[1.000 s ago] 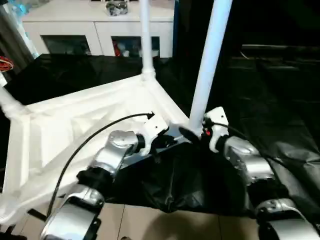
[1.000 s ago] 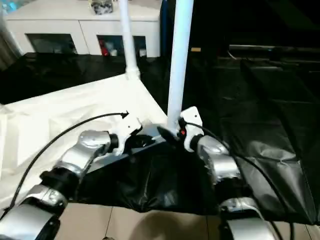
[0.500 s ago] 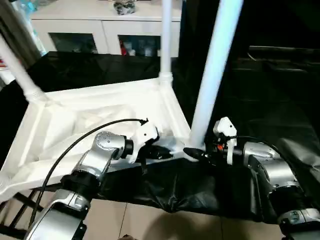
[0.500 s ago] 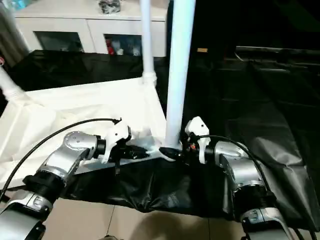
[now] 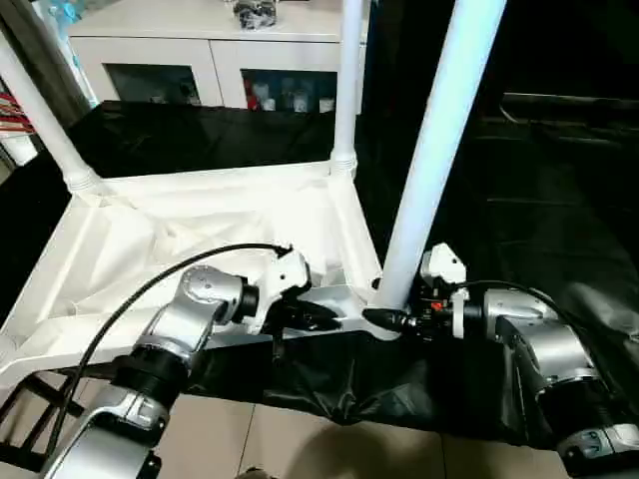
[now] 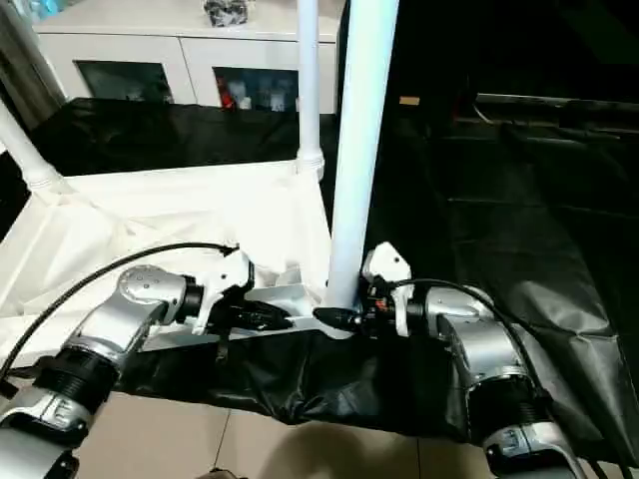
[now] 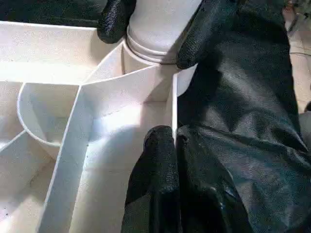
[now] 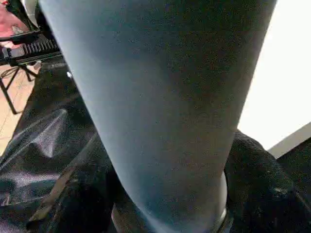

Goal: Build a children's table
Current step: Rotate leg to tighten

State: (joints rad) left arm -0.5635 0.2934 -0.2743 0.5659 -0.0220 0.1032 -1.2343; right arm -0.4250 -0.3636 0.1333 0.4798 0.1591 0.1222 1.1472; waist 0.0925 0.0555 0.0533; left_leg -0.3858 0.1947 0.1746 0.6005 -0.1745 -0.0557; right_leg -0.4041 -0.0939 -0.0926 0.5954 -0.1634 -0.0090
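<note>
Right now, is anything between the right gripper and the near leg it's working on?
Nothing visible. The right gripper has its fingers on either side of the near leg, just above its corner socket in the tabletop.

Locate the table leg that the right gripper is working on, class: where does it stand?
In the left eye view, that leg rises from the near right corner socket of the upturned tabletop, with the right gripper around its base and the left gripper beside it.
</note>
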